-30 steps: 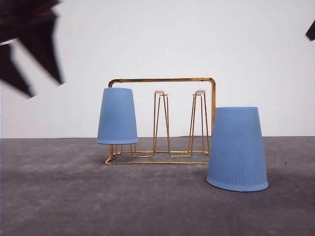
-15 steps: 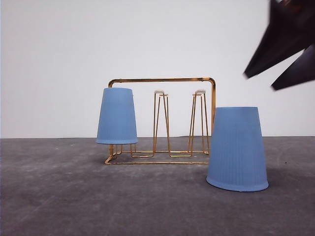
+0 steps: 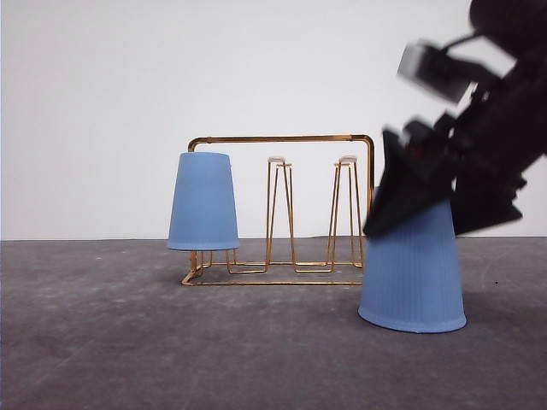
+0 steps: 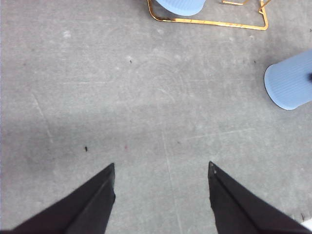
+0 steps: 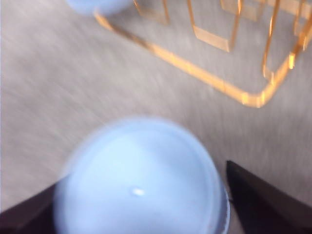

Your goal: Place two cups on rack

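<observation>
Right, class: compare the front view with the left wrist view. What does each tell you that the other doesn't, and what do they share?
Front view, not left wrist: the thin gold wire rack has a tall arched frame and white-tipped pegs. One light blue ribbed plastic cup sits upturned on the left peg. The blurred right gripper straddles the top of the second cup, upturned on the grey table.
Left wrist view, not front: the left gripper, fingers apart, over bare table.
Shared: both cups and the rack's base.
</observation>
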`<action>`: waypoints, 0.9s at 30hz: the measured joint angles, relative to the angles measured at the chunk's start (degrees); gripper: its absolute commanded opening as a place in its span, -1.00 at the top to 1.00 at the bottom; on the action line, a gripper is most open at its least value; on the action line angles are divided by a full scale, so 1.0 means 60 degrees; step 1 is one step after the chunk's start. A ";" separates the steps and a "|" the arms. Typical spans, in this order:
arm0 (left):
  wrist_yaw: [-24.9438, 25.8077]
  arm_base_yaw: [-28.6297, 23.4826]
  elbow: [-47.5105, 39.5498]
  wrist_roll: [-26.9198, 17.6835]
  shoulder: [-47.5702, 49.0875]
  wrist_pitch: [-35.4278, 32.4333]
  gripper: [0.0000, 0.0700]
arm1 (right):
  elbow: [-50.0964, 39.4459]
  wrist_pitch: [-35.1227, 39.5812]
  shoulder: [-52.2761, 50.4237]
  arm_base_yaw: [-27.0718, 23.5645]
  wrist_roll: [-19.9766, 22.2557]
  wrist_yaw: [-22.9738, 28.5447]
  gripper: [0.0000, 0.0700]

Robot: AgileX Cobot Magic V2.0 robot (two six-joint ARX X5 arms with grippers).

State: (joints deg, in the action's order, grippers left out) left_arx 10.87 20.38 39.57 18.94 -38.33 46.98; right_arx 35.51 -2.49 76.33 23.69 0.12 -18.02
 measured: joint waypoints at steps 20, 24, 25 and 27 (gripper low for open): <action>-0.0073 0.0000 0.0000 0.0000 0.0000 -0.0004 -0.01 | 0.4724 -0.6195 -0.0360 0.0067 -0.0673 0.0501 -0.09; -0.0073 0.0000 0.0000 0.0000 0.0000 -0.0004 -0.01 | 0.5606 -0.5898 -0.0355 0.0067 -0.0609 0.1088 -0.09; -0.0073 0.0000 0.0000 0.0000 0.0000 -0.0004 -0.01 | 0.5754 -0.5725 -0.0343 0.0065 -0.0578 0.1124 -0.09; -0.0073 0.0000 0.0000 0.0000 0.0000 -0.0008 -0.01 | 0.5946 -0.5357 -0.0257 0.0064 -0.0553 0.1156 -0.09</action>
State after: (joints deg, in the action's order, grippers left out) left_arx 10.44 20.38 39.57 18.94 -38.33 46.93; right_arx 71.18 -34.63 74.79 24.08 -3.20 -11.08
